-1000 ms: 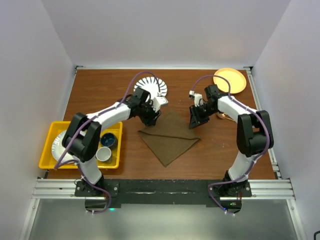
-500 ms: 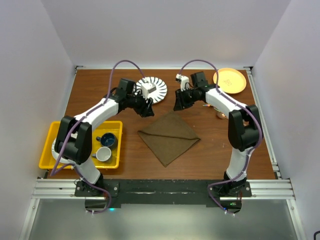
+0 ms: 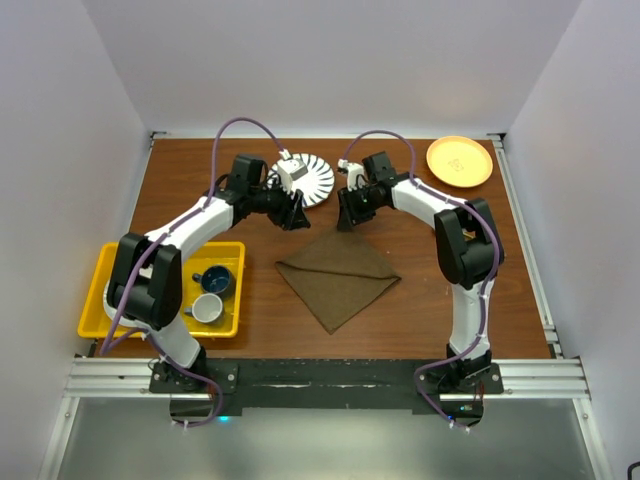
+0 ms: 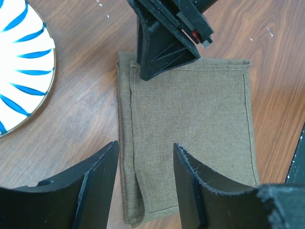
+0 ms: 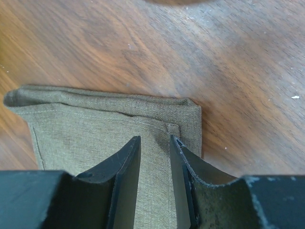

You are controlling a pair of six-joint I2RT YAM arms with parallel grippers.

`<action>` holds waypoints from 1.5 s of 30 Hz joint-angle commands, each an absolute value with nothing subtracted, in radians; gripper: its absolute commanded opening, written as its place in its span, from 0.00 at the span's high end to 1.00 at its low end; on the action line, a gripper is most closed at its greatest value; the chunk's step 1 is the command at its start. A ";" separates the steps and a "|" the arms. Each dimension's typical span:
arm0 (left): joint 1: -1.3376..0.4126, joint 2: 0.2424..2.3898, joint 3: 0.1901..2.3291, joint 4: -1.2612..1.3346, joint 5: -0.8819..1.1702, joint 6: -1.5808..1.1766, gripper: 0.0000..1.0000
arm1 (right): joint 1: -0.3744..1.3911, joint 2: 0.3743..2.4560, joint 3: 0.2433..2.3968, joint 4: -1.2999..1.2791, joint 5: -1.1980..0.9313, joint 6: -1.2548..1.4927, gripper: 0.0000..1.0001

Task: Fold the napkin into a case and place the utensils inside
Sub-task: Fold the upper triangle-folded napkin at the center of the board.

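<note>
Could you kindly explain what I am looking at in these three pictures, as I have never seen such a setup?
Two robot arms are bolted at the near edge of a wooden table. One picture looks down from above. The other two come from a camera on each wrist, so the black prongs at the bottom are that arm's own fingers. The left hand and right hand hover open over a folded olive-brown napkin, holding nothing. Also there: a blue-striped plate, an orange plate, and a yellow tray with a blue cup and a white cup. No cutlery shows.
</note>
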State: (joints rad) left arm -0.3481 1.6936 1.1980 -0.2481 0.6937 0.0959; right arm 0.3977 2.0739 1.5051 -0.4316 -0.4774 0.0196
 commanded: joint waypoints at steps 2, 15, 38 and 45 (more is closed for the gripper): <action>-0.341 1.647 1.192 -0.207 0.729 0.072 0.46 | 0.408 2.072 1.536 -0.391 -0.434 0.025 0.63; -0.341 1.651 1.200 -0.199 0.721 0.061 0.45 | 0.426 2.097 1.539 -0.394 -0.383 0.017 0.60; -0.341 1.649 1.193 -0.215 0.709 0.078 0.45 | 0.426 2.020 1.531 -0.376 -0.353 0.006 1.00; -0.341 1.649 1.164 -0.213 0.735 0.071 0.47 | 0.423 2.002 1.514 -0.350 -0.330 0.006 1.00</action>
